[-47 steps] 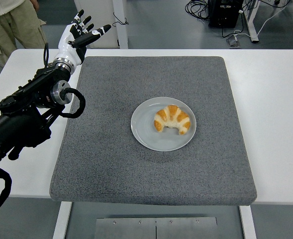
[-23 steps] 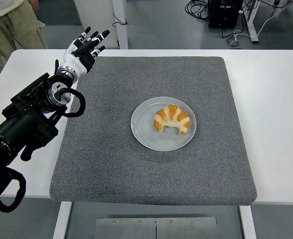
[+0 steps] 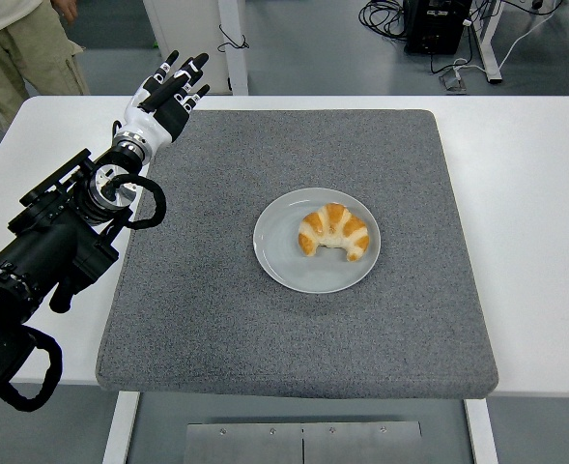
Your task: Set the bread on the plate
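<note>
Since the earlier frame, only the black-and-white left hand point(image 3: 164, 94) has turned a little at the 10 o'clock corner of the grey felt mat point(image 3: 216, 319), fingers spread and holding nothing. Golden crescent bread point(image 3: 334, 231) lies on the round pale-grey plate point(image 3: 284, 259) at the mat's centre. Beyond the white table point(image 3: 535, 193), black cables point(image 3: 385, 14) lie on the floor at 1 o'clock and a person point(image 3: 23, 48) stands at 11 o'clock.

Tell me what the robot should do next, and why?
Probably pull the left robot hand back to rest. The bread already lies on the plate, and the hand is open, holding nothing, over the far left corner of the grey mat.
</note>
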